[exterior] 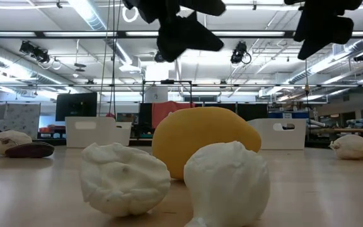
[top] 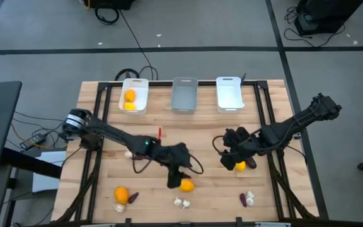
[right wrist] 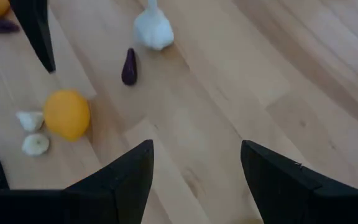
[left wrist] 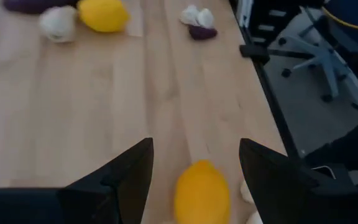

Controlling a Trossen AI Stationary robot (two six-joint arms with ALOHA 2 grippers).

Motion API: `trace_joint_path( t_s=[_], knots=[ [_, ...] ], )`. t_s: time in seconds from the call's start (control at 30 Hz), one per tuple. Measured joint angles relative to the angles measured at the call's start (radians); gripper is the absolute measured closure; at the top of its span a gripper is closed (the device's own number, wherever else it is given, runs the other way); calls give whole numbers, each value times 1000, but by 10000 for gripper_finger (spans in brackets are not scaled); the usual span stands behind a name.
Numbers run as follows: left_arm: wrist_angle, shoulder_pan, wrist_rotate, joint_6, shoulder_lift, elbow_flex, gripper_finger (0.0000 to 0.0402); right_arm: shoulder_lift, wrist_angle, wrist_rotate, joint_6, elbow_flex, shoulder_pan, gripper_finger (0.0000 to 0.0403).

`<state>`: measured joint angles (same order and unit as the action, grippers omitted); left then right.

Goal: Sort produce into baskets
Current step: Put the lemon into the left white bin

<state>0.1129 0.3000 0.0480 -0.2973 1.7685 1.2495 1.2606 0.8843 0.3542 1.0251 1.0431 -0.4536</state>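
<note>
High view shows three baskets in a row along the upper edge of the wooden table (top: 106, 164): a white basket at upper left (top: 134, 95) holding two orange-yellow fruits (top: 130, 96), a grey translucent basket (top: 184, 94) in the middle, and a second white basket (top: 229, 93) to its right. The left gripper (top: 176, 178) sits low in the centre of the frame, just beside an orange-yellow fruit (top: 186, 185); in the left wrist view its fingers (left wrist: 126, 180) stand apart with that fruit (left wrist: 202, 191) between and a little ahead of the tips, not clamped. The right gripper (top: 230, 157) hovers right of centre above another orange fruit (top: 239, 166) and a dark purple piece (top: 251, 162); the right wrist view shows its fingers (right wrist: 278, 180) spread wide over bare wood, holding nothing. Along the lower edge lie more produce: an orange fruit (top: 121, 195) with a purple piece (top: 133, 197) and a garlic bulb (top: 119, 207) at lower left, two garlic bulbs (top: 181, 202) at bottom centre, and a purple piece (top: 242, 199) beside garlic (top: 250, 198) at lower right. Low view fills with two garlic bulbs (exterior: 125, 178) in front of the yellow fruit (exterior: 205, 139).
</note>
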Motion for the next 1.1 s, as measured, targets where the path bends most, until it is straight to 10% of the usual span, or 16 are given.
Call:
trace_joint_path(
  t_s=[0.43, 0.87, 1.1],
  knots=[
    [8, 78, -61, 4, 90, 0, 151, 0, 6, 58, 126, -1, -155, 151],
    [19, 107, -81, -21, 130, 0, 25, 15, 22, 111, 219, -2, -254, 151],
    [21, 108, -84, -20, 173, -3, 32, 59, 28, 126, 234, -2, -266, 151]
  ],
)
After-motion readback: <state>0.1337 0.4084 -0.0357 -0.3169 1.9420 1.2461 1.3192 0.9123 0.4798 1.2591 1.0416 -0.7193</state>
